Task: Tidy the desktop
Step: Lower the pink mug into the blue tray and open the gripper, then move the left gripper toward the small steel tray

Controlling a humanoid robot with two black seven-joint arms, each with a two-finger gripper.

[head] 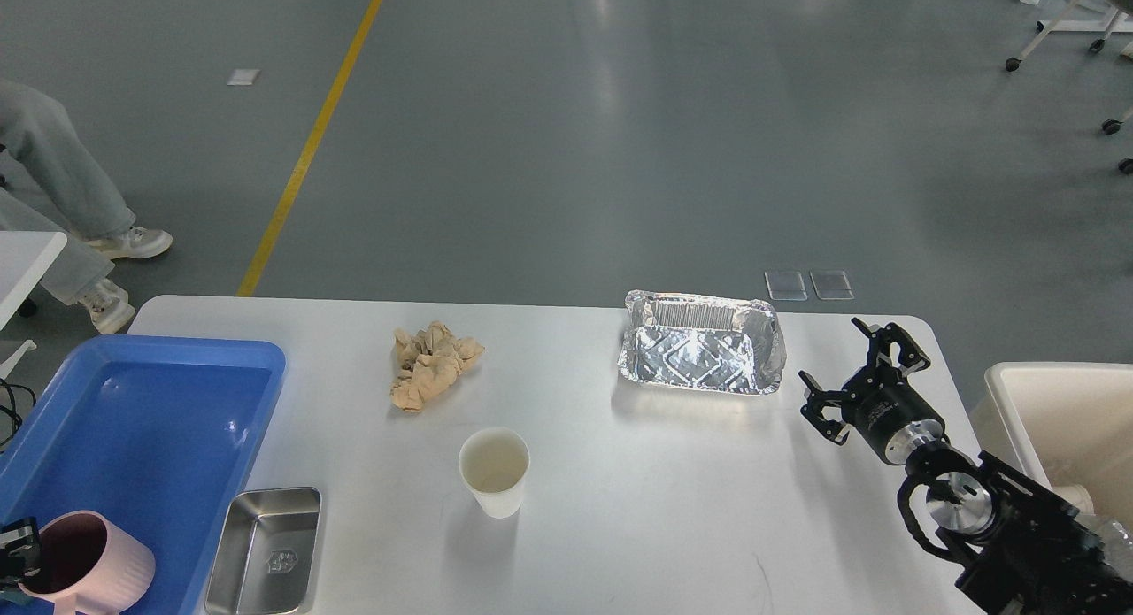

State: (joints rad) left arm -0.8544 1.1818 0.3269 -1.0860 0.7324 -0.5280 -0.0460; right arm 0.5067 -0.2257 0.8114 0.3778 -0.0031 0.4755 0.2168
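The white desktop (620,500) carries a crumpled brown paper (432,364), a white paper cup (494,470), a foil tray (704,354) and a small steel tray (265,551). A pink mug (93,569) sits low over the near left corner of the blue tray (150,420). Only a small black part of my left gripper (12,549) shows at the frame edge, at the mug's rim. My right gripper (857,373) is open and empty above the desktop's right end, just right of the foil tray.
A cream bin (1062,411) stands off the desktop's right edge. A small white table corner (26,261) and a person's legs (62,172) are at the far left. Grey floor lies beyond the far edge.
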